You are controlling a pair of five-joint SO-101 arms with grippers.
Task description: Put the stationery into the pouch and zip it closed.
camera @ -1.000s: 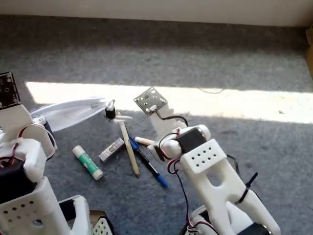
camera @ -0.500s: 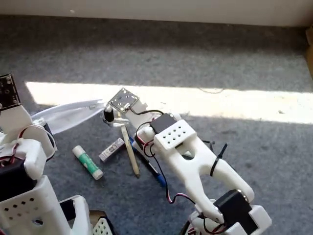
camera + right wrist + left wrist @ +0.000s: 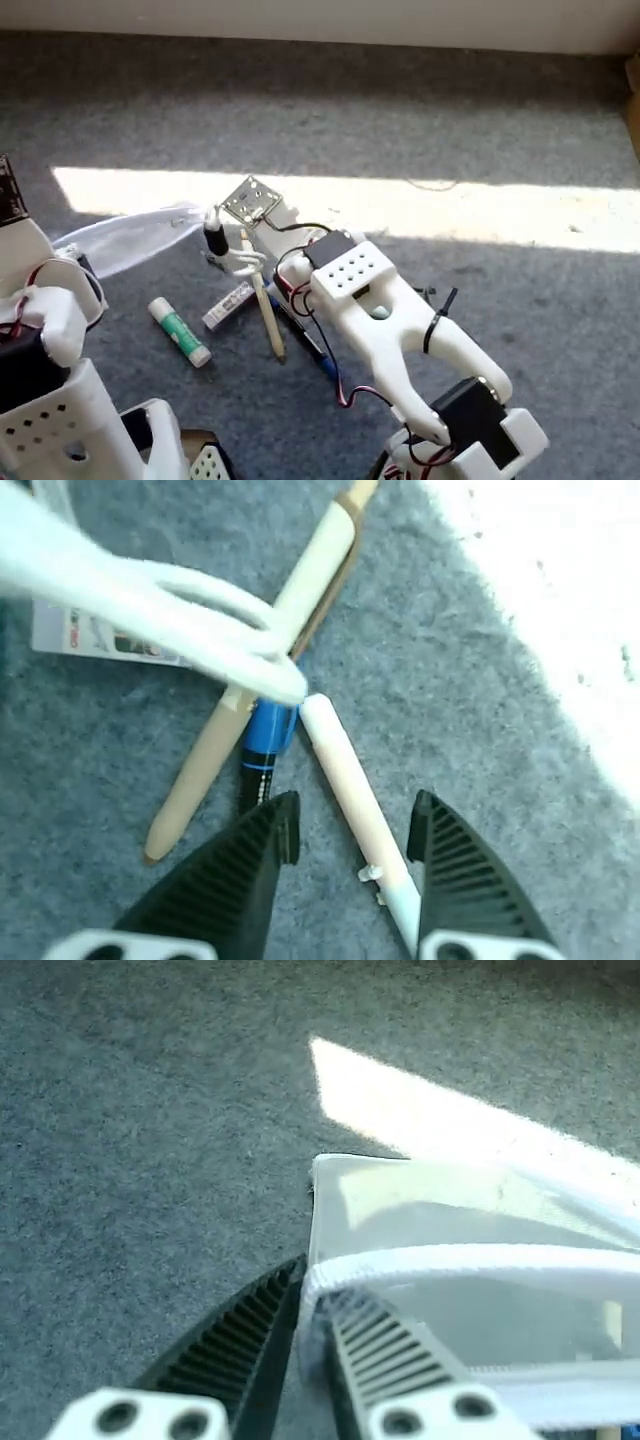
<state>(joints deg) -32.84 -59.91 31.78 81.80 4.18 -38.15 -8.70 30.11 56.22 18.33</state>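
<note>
While the overall layout is best got from the high view, plenty is cut off there. A grey carpet (image 3: pixel 450 110) crossed by a sunlit strip (image 3: pixel 500 215) is seen. The right arm (image 3: pixel 400 330) is stretched over the stationery pile, and the left arm (image 3: pixel 50 400) is clipped by the frame's corner.

The clear pouch (image 3: pixel 130 238) is held up above the carpet between the left arm and the pile, one end lost behind that arm. That bit is filled in by the left wrist view. The left gripper (image 3: pixel 312 1288) is clamped on the pouch's white zip edge, jaws pinched together with just the tape between them.

In the right wrist view the right gripper (image 3: pixel 355 815) is partly open with nothing held. A white stick (image 3: pixel 340 765) lies on the carpet between the jaws; from above it's covered by the arm.

The beige pen (image 3: pixel 265 310) is crossed with the blue pen (image 3: pixel 318 352). A white looped piece (image 3: pixel 170 615) is draped across the beige one, too blurred to be identified. The green glue stick (image 3: pixel 180 332) is set apart from the pens. A small printed block (image 3: pixel 228 305) lies between it and the beige pen.
</note>
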